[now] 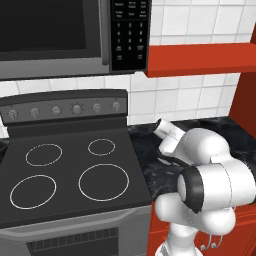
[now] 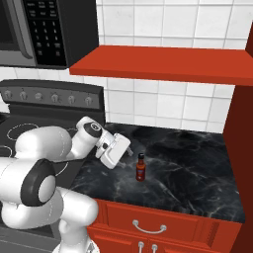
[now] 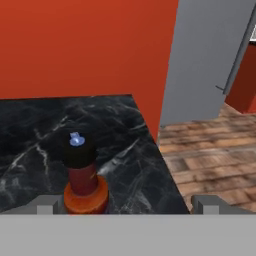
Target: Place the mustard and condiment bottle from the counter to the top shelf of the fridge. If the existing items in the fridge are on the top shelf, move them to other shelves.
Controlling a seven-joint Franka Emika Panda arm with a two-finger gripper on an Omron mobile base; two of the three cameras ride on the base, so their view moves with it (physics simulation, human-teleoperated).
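Condiment bottle (image 3: pixel 82 175) looms right up close, upright on the counter (image 3: pixel 125 145), sitting just ahead of the fingertips (image 3: pixel 47 205) because the gripper (image 2: pixel 124 153) is lined up wide-spread for a grab, nothing held yet

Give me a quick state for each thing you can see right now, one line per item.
condiment bottle: upright on the counter, cap on, not gripped.
gripper: open, beside the bottle, holding nothing.
counter: carries the bottle.
fridge: grey side panel and bar handle in the hand view; door state cannot be told.
stovetop: nothing on its four rings.
microwave: door shut.
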